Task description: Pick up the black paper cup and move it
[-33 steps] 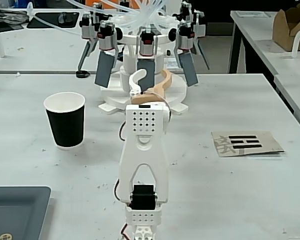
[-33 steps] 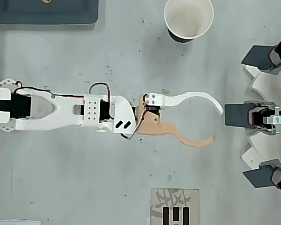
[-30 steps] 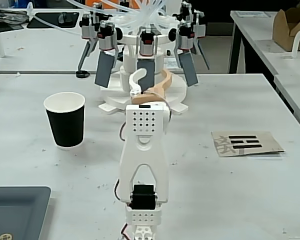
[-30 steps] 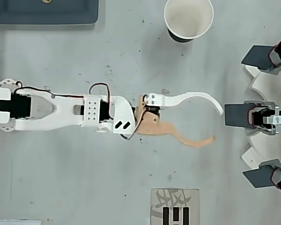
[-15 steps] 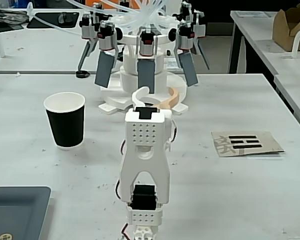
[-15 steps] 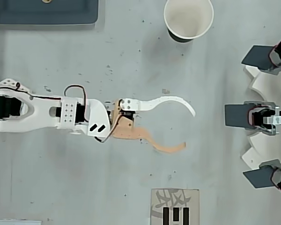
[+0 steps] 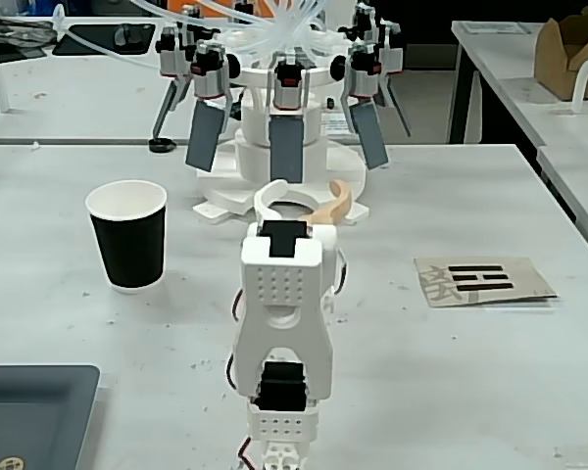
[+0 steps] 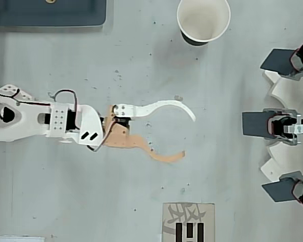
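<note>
The black paper cup (image 7: 127,235) stands upright on the grey-white table, left of the arm in the fixed view; the overhead view looks down into the cup's (image 8: 203,20) white inside near the top edge. My gripper (image 8: 189,136) is open, its white finger (image 8: 164,106) and tan finger (image 8: 161,154) spread wide with nothing between them. It hovers near the table's middle, well apart from the cup. In the fixed view the gripper (image 7: 309,188) shows just past the arm's white body.
A white device with several grey paddles (image 7: 284,127) stands at the back, at the right edge overhead (image 8: 278,123). A dark tray (image 7: 29,411) lies near the arm's base. A card with black marks (image 7: 480,279) lies to the right.
</note>
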You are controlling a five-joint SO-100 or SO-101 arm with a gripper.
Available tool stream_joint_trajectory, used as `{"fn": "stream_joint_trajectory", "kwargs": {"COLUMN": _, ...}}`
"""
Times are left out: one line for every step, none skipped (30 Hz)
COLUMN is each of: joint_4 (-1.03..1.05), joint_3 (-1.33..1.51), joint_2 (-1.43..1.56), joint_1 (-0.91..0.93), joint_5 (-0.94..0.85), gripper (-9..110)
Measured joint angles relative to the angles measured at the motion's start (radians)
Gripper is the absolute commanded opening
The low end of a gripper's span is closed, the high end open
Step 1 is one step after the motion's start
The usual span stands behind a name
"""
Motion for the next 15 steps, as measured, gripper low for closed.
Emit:
{"fn": "stream_joint_trajectory", "kwargs": {"joint_4": -0.009, "joint_3": 0.026, "joint_2": 0.018, "joint_1": 0.0, "joint_5": 0.0, "gripper": 16}}
{"fn": "stream_joint_trajectory", "kwargs": {"joint_4": -0.02, "joint_3": 0.049, "joint_2": 0.034, "joint_1": 0.0, "joint_5": 0.0, "gripper": 17}}
{"fn": "stream_joint_trajectory", "kwargs": {"joint_4": -0.037, "joint_3": 0.074, "joint_2": 0.052, "joint_1": 0.0, "joint_5": 0.0, "gripper": 17}}
{"fn": "stream_joint_trajectory", "kwargs": {"joint_4": -0.051, "joint_3": 0.098, "joint_2": 0.066, "joint_1": 0.0, "joint_5": 0.002, "gripper": 17}}
{"fn": "stream_joint_trajectory", "kwargs": {"joint_4": -0.066, "joint_3": 0.12, "joint_2": 0.08, "joint_1": 0.0, "joint_5": 0.006, "gripper": 18}}
{"fn": "stream_joint_trajectory", "kwargs": {"joint_4": -0.081, "joint_3": 0.143, "joint_2": 0.095, "joint_1": 0.0, "joint_5": 0.008, "gripper": 18}}
{"fn": "stream_joint_trajectory", "kwargs": {"joint_4": -0.094, "joint_3": 0.163, "joint_2": 0.109, "joint_1": 0.0, "joint_5": 0.012, "gripper": 18}}
{"fn": "stream_joint_trajectory", "kwargs": {"joint_4": -0.107, "joint_3": 0.181, "joint_2": 0.12, "joint_1": 0.0, "joint_5": 0.014, "gripper": 19}}
{"fn": "stream_joint_trajectory", "kwargs": {"joint_4": -0.123, "joint_3": 0.204, "joint_2": 0.133, "joint_1": 0.0, "joint_5": 0.015, "gripper": 20}}
{"fn": "stream_joint_trajectory", "kwargs": {"joint_4": -0.137, "joint_3": 0.222, "joint_2": 0.143, "joint_1": 0.0, "joint_5": 0.017, "gripper": 20}}
{"fn": "stream_joint_trajectory", "kwargs": {"joint_4": -0.149, "joint_3": 0.245, "joint_2": 0.152, "joint_1": 0.0, "joint_5": 0.018, "gripper": 20}}
{"fn": "stream_joint_trajectory", "kwargs": {"joint_4": -0.161, "joint_3": 0.259, "joint_2": 0.158, "joint_1": 0.0, "joint_5": 0.021, "gripper": 21}}
{"fn": "stream_joint_trajectory", "kwargs": {"joint_4": -0.172, "joint_3": 0.272, "joint_2": 0.167, "joint_1": 0.0, "joint_5": 0.023, "gripper": 21}}
{"fn": "stream_joint_trajectory", "kwargs": {"joint_4": -0.181, "joint_3": 0.285, "joint_2": 0.176, "joint_1": 0.0, "joint_5": 0.023, "gripper": 22}}
{"fn": "stream_joint_trajectory", "kwargs": {"joint_4": -0.189, "joint_3": 0.298, "joint_2": 0.183, "joint_1": 0.0, "joint_5": 0.023, "gripper": 22}}
